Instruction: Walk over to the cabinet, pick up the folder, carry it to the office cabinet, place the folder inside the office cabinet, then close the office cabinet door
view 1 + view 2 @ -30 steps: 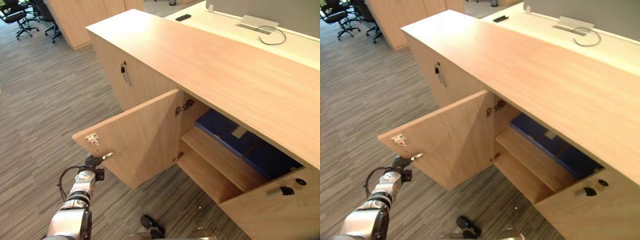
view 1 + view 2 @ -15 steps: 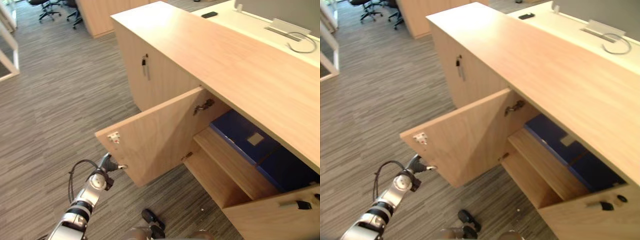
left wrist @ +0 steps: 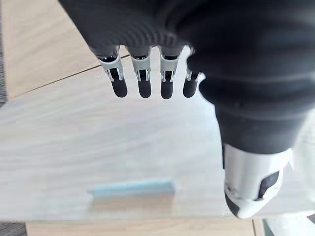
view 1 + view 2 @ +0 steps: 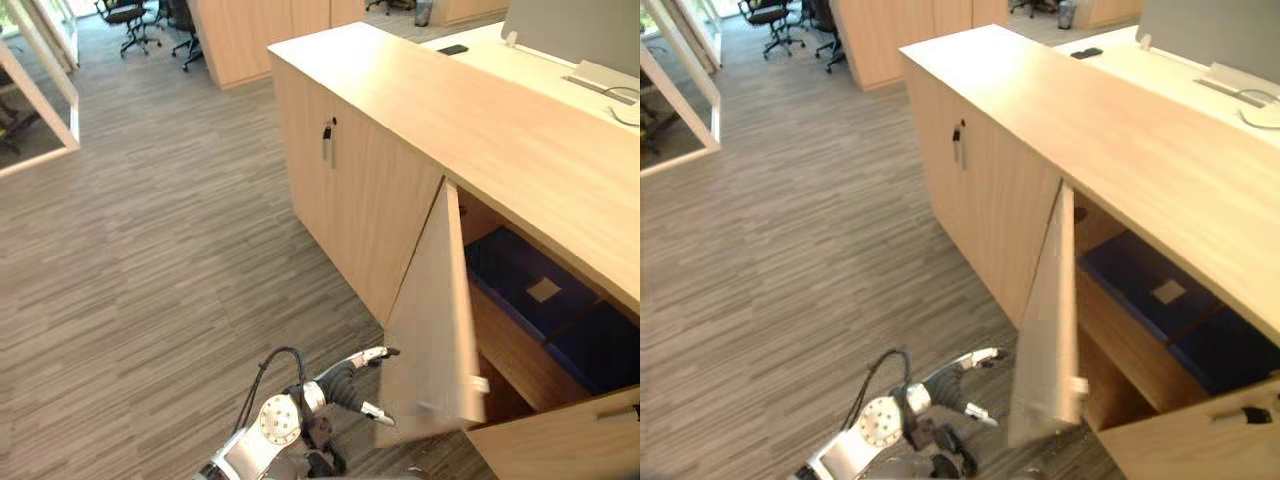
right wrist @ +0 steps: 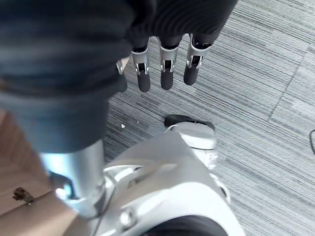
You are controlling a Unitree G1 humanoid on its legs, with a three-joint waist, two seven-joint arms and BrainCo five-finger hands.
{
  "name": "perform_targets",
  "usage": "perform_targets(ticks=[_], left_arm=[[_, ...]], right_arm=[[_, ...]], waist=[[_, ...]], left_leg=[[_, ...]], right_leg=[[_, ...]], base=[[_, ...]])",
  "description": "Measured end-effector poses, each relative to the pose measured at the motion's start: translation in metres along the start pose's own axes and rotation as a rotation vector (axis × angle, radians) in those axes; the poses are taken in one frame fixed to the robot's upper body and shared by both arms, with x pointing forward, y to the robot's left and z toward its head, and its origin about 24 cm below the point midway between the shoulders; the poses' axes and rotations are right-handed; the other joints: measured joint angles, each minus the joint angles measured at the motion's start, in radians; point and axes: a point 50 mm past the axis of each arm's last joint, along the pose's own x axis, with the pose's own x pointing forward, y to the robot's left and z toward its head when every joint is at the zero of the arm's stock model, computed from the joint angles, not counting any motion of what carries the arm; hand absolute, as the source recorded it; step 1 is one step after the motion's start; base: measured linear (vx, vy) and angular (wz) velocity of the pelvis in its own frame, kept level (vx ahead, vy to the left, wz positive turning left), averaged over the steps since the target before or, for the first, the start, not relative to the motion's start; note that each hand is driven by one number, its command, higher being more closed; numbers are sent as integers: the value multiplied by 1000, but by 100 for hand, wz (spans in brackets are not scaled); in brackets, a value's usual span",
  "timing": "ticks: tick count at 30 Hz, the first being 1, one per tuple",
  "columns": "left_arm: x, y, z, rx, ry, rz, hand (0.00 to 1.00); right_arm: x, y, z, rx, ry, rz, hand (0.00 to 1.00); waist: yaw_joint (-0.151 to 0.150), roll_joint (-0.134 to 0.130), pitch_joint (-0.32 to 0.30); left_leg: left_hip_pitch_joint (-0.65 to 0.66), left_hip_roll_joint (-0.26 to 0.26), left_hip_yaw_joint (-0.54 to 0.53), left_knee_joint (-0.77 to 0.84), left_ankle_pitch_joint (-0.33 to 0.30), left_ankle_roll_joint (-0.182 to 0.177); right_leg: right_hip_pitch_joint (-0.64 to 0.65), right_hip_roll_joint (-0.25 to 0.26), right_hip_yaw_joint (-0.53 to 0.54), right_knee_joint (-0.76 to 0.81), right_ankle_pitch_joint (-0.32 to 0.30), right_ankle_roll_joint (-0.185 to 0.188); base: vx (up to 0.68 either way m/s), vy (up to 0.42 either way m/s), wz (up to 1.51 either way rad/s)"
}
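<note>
Since 1.0 s ago: the whole view had shifted, so the camera had moved. Apart from that, the door (image 4: pixel 430 320) had swung from wide open to roughly half shut and now showed almost edge-on. The left hand (image 4: pixel 345 385) had followed it and was low, just beside the door's outer face. Its fingers (image 3: pixel 142 88) were straight and together, the thumb apart, nothing held. Contact with the door could not be judged. The door's pale bar handle (image 3: pixel 132 188) showed past the fingers in the left wrist view.

The folder (image 4: pixel 515 285), blue, lay unchanged on the upper shelf (image 4: pixel 510 350) inside the cabinet (image 4: pixel 450 110).

The right hand (image 5: pixel 167 73) hung over the floor, fingers straight and slack, holding nothing.

Surface and room: a grey striped carpet floor (image 4: pixel 150 250). The cabinet was long and low, in light wood. Behind it stood a white desk (image 4: pixel 540 70) carrying a small dark flat object (image 4: pixel 452 49). Office chairs (image 4: pixel 125 15) and more wood cabinets (image 4: pixel 250 35) stood at the far end.

Other things: the cabinet's closed door to the left had a key (image 4: pixel 327 135) in its lock. The right door (image 4: pixel 560 445) was closed at the lower right. The half-shut door screened the left part of the opening, and the folder showed past its free edge.
</note>
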Motion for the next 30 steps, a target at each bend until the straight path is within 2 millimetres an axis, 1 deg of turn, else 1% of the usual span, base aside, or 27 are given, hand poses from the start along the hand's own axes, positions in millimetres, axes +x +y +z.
perform_targets(ticks=[1,2,3,4,6,10,11,12,13,14,15,16,17,18,19,20,21,22,23,24,25,26,27,28,29,30], left_arm=[[0,-1,-2,-4,8,-12,0],[0,-1,-1,-2,4,-15,0],[1,3,0,-2,0,-3,0],[0,5,0,1,3,1,0],[-2,7,-1,5,10,7,0],[-1,9,0,0,5,16,0],[1,9,2,-7,-3,24,0],[2,9,2,-10,-4,26,0],[2,10,3,-12,-6,32,0],[3,7,3,-26,-11,32,0],[4,7,2,-32,-5,32,0],[4,5,2,-36,-4,27,0],[5,4,3,-36,-8,21,0],[6,5,3,-38,-10,23,0],[6,4,0,-48,1,25,0],[6,3,-3,-61,13,27,0],[5,3,-13,-91,53,38,0],[1,4,-28,-138,110,69,0],[-1,5,-35,-172,137,93,0],[-8,9,-53,-249,201,160,0],[-17,14,-69,-343,261,250,0],[-23,17,-77,-384,290,296,0],[-35,20,-91,-447,343,382,0],[-47,22,-103,-495,397,466,0],[-51,22,-108,-522,419,503,0],[-60,20,-118,-572,467,574,0]], right_arm=[[-1,-1,-7,-36,29,13,0],[-2,-1,-12,-41,46,19,0],[-3,1,-21,-49,90,38,0],[-5,4,-32,-49,140,58,0],[-7,6,-41,-52,181,80,0],[-7,4,-41,-60,187,93,0],[-7,4,-40,-54,185,94,0],[-7,5,-41,-54,186,96,0],[-7,11,-43,-54,192,114,0],[-8,6,-46,-49,198,102,0],[-8,5,-43,-59,193,100,0],[-8,5,-44,-59,196,103,0],[-8,7,-46,-53,201,104,0],[-8,7,-46,-51,202,104,0],[-8,8,-47,-50,205,102,0],[-8,8,-47,-51,207,99,0],[-8,8,-46,-53,203,97,0],[-7,10,-43,-51,197,92,0],[-7,11,-42,-50,191,90,0],[-6,12,-40,-52,183,85,0],[-6,13,-38,-37,173,75,0],[-5,13,-37,-31,168,71,0],[-4,13,-34,-10,156,60,0],[-4,14,-31,15,142,49,0],[-3,14,-30,27,135,42,0],[-2,14,-26,52,118,26,0]], waist=[[-20,4,-29],[-22,8,-38],[-23,9,-37],[-23,6,-35],[-20,6,-34],[-19,12,-32],[-26,17,-32],[-31,8,-33],[-34,-32,-29],[-14,-7,-33],[-24,-10,-31],[-37,-7,-39],[-48,-2,-45],[-50,0,-45],[-50,-5,-43],[-50,-6,-43],[-51,-2,-45],[-53,-6,-42],[-54,-8,-41],[-56,-7,-41],[-53,-3,-41],[-50,-1,-36],[-45,1,-28],[-45,0,-26],[-45,1,-23],[-47,0,-22]], left_leg=[[1,-24,-4,-45,20,-5],[3,-36,-8,-70,32,0],[7,-55,-19,-113,52,0],[19,-74,-33,-153,65,-6],[37,-92,-45,-191,73,-15],[54,-103,-33,-231,77,-27],[53,-102,4,-242,42,-73],[56,-101,22,-238,23,-102],[49,-63,111,-97,-59,-67],[71,65,53,47,-80,-87],[76,52,48,41,-76,-81],[92,33,54,-6,-62,-93],[101,19,55,-50,-40,-95],[104,13,58,-68,-31,-98],[105,11,64,-85,-20,-100],[106,12,66,-90,-16,-104],[108,19,73,-91,-10,-111],[110,32,80,-82,-7,-114],[108,45,86,-65,-11,-117],[98,87,98,-6,-32,-128],[86,151,109,79,-60,-134],[86,190,114,123,-73,-138],[96,255,129,194,-90,-146],[102,301,134,253,-88,-143],[104,319,126,273,-82,-138],[102,337,83,293,-63,-139]], right_leg=[[-12,2,15,-19,1,0],[-22,8,17,-33,4,-4],[-22,19,19,-56,8,-7],[-17,23,19,-64,7,-7],[-5,23,21,-63,6,-5],[-4,25,24,-56,5,-4],[-12,29,26,-71,5,-4],[-14,20,28,-84,5,-7],[-29,-29,38,-94,28,-20],[-40,-19,51,-53,33,-11],[-32,-25,67,-55,49,7],[-29,-16,82,-89,58,1],[-28,1,82,-134,73,-1],[-27,8,82,-151,82,0],[-25,19,83,-178,104,-2],[-23,24,84,-189,114,-4],[-21,37,87,-200,121,-13],[-19,49,99,-209,130,-17],[-19,56,106,-215,138,-16],[-18,74,111,-222,144,-16],[-16,103,127,-228,147,-11],[-9,123,137,-232,147,-11],[7,155,161,-242,140,-20],[19,184,185,-251,134,-30],[23,194,197,-251,130,-34],[24,208,225,-251,125,-41]], base=[[96,11,-25],[47,63,14],[33,75,30],[7,56,33],[-65,28,27],[-99,5,2],[-111,4,-8],[-76,66,-12],[88,-11,-63],[88,-11,-68],[135,-97,-65],[25,-52,-12],[25,-52,-11],[-31,-86,-8],[-28,-90,-9],[-37,-124,-11],[-31,-180,-14],[-22,-194,-15],[-9,-256,-26],[34,-243,-38],[61,-248,-47],[103,-255,-57],[107,-254,-59],[101,-252,-57],[78,-244,-57],[67,-222,-64]])
